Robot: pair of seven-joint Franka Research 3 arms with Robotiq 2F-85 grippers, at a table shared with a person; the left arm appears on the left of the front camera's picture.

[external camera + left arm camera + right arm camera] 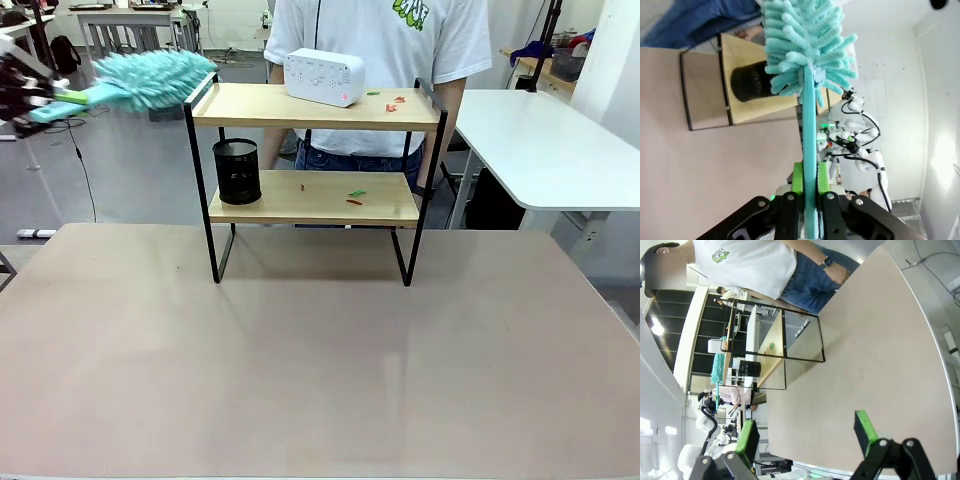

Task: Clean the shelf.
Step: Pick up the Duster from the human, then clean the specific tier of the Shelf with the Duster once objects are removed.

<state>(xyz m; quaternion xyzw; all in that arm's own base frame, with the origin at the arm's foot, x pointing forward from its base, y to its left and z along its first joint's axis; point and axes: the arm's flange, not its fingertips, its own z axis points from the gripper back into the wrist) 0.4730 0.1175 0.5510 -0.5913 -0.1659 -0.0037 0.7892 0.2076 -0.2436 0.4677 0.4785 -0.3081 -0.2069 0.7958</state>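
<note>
Light: bright, even, soft shadows | blur: duster (pixel 150 78) fringe | wrist views: fisheye-warped edges

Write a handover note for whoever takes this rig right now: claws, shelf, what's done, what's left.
Left claw: shut on the handle of the teal duster, whose head is raised beside the top-left corner of the shelf.
Right claw: open, empty, over the table.
Things: white box on the top board, black mesh cup on the lower board; a person stands behind.
Done: duster in hand.
Left: red and green scraps lie on both boards; sweep them off.
</note>
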